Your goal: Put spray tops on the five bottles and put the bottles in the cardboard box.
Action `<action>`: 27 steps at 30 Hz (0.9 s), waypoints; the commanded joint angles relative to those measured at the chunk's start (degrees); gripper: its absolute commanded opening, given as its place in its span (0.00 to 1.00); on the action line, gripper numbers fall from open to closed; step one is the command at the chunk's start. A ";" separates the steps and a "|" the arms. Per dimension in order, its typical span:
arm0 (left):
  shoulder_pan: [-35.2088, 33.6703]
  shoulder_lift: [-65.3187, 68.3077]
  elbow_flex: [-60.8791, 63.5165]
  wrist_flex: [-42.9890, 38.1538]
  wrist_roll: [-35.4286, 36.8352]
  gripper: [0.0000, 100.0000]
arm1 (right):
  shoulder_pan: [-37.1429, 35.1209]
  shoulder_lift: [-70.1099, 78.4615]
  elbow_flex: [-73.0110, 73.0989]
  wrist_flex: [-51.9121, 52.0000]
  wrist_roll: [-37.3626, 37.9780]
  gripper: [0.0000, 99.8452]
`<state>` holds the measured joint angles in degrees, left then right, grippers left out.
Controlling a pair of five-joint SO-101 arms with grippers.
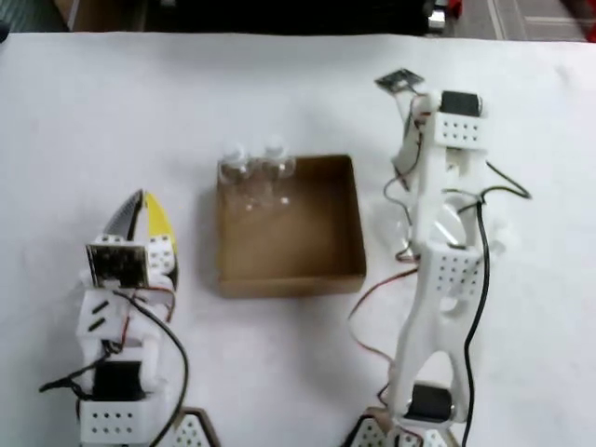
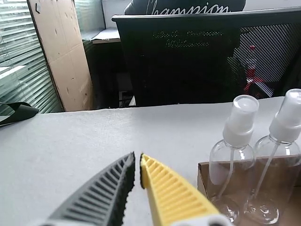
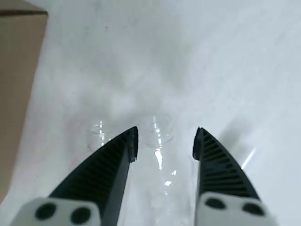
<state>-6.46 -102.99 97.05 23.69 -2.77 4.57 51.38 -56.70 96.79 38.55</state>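
Observation:
The cardboard box lies open at the table's middle. Two clear bottles with white spray tops stand in its far left corner; the left wrist view shows these bottles upright inside the box wall. My left gripper, one finger grey and one yellow, is shut on nothing left of the box. My right gripper is open, its black fingers on either side of a topless clear bottle. A second topless bottle stands beside it.
The right arm stretches over the table right of the box, with faint clear bottle shapes under it. A corner of the box lies close beside my right gripper. A black chair stands beyond the table's far edge.

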 commanded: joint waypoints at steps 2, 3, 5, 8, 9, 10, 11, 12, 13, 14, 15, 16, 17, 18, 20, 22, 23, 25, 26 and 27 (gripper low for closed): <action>0.75 -0.22 0.00 0.18 -0.70 0.02 | -0.04 -5.85 2.64 1.71 2.11 0.18; 0.75 -0.22 0.00 0.26 -0.70 0.02 | 0.04 -5.76 2.64 1.63 3.34 0.18; 0.75 -0.22 0.00 0.26 -0.70 0.02 | 0.57 -4.88 2.81 1.36 5.36 0.18; 0.75 -0.22 0.00 0.26 -0.70 0.02 | 1.36 -3.30 2.64 1.27 6.07 0.17; 0.75 -0.22 0.00 0.26 -0.70 0.02 | 1.36 -2.95 2.64 1.27 6.07 0.17; 0.75 -0.22 0.00 0.26 -0.70 0.02 | 1.36 -2.77 2.64 1.27 5.98 0.17; 0.75 -0.22 0.00 0.26 -0.70 0.02 | 1.27 -2.59 2.64 1.27 5.98 0.17; 0.75 -0.22 0.00 0.26 -0.70 0.02 | 1.27 -2.51 2.64 1.27 5.98 0.17; 0.75 -0.22 0.00 0.26 -0.70 0.02 | 1.10 -2.42 2.64 1.27 5.98 0.17; 0.75 -0.22 0.00 0.26 -0.70 0.02 | 0.92 -2.33 2.64 1.27 6.07 0.17; 0.75 -0.22 0.00 0.26 -0.70 0.02 | 0.75 -2.15 2.64 1.27 6.07 0.17; 0.75 -0.22 0.00 0.26 -0.70 0.02 | 0.75 -2.07 2.73 1.27 6.07 0.17; 0.75 -0.22 0.00 0.26 -0.70 0.02 | 0.66 -2.07 2.73 1.19 5.98 0.17; 0.75 -0.22 0.00 0.26 -0.70 0.02 | 0.66 -2.07 2.81 0.84 5.98 0.17; 0.75 -0.22 0.00 0.26 -0.70 0.02 | 0.48 -2.07 2.73 0.40 5.98 0.17; 0.75 -0.22 0.00 0.26 -0.70 0.02 | 0.13 -2.07 2.64 0.48 5.98 0.17; 0.75 -0.22 0.00 0.26 -0.70 0.02 | -0.13 -2.07 2.81 0.57 5.98 0.17; 0.75 -0.22 0.00 0.26 -0.70 0.02 | -0.40 -2.07 3.08 0.57 5.98 0.17; 0.75 -0.22 0.00 0.26 -0.70 0.02 | -0.57 -2.07 3.16 0.57 5.98 0.17; 0.75 -0.22 0.00 0.26 -0.70 0.02 | -0.57 -2.07 3.16 0.57 5.98 0.17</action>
<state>-6.46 -102.99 97.05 23.87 -2.77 4.66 50.33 -53.27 96.79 44.00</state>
